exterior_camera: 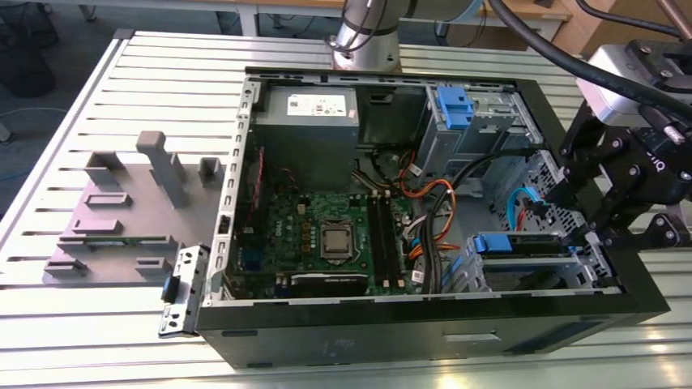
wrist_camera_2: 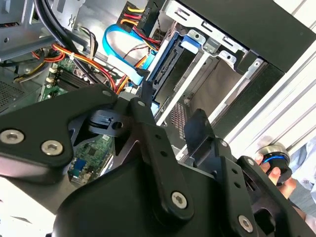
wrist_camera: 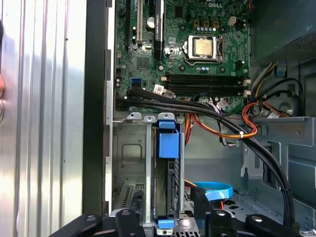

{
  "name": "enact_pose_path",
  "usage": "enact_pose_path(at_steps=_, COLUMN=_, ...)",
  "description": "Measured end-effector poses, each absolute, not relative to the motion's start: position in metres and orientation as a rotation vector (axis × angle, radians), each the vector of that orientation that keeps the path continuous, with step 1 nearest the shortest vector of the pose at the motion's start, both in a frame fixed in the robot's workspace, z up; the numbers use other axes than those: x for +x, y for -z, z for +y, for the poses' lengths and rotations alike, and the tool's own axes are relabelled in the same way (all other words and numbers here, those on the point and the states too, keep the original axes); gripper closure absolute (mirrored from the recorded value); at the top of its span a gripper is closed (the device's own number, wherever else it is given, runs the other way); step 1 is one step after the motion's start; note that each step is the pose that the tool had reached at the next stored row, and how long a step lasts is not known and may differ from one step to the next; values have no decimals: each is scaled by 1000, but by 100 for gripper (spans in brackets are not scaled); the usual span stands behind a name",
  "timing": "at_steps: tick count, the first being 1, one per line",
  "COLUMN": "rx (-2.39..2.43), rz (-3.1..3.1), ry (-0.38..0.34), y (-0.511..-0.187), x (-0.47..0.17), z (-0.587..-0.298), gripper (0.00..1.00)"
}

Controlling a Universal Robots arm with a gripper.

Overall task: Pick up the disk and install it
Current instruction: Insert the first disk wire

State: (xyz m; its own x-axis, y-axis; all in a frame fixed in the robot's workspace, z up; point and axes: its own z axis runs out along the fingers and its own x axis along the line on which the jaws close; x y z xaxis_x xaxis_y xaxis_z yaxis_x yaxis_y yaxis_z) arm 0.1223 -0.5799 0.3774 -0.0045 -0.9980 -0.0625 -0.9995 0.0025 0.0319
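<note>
1. While the gripper (exterior_camera: 605, 231) hangs at the computer case's (exterior_camera: 324, 344) edge on the exterior view's right, its fingers are partly open.
2. Disk (wrist_camera: 168, 163) sits edge-up in the drive cage (wrist_camera: 133, 163), just beside the gripper.
3. Nothing visibly held.

An open black computer case (exterior_camera: 433, 324) lies on a slatted metal bench (exterior_camera: 108, 324); inside sit a green motherboard (exterior_camera: 324, 235) and grey power supply (exterior_camera: 308, 113). A grey fixture (exterior_camera: 119, 211) stands beside it.
</note>
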Motion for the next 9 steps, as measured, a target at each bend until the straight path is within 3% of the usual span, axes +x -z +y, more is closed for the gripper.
enact_pose_path(at_steps=9, rx=-2204, rz=2212, ry=-98, y=-373, x=122, z=-565, gripper=47)
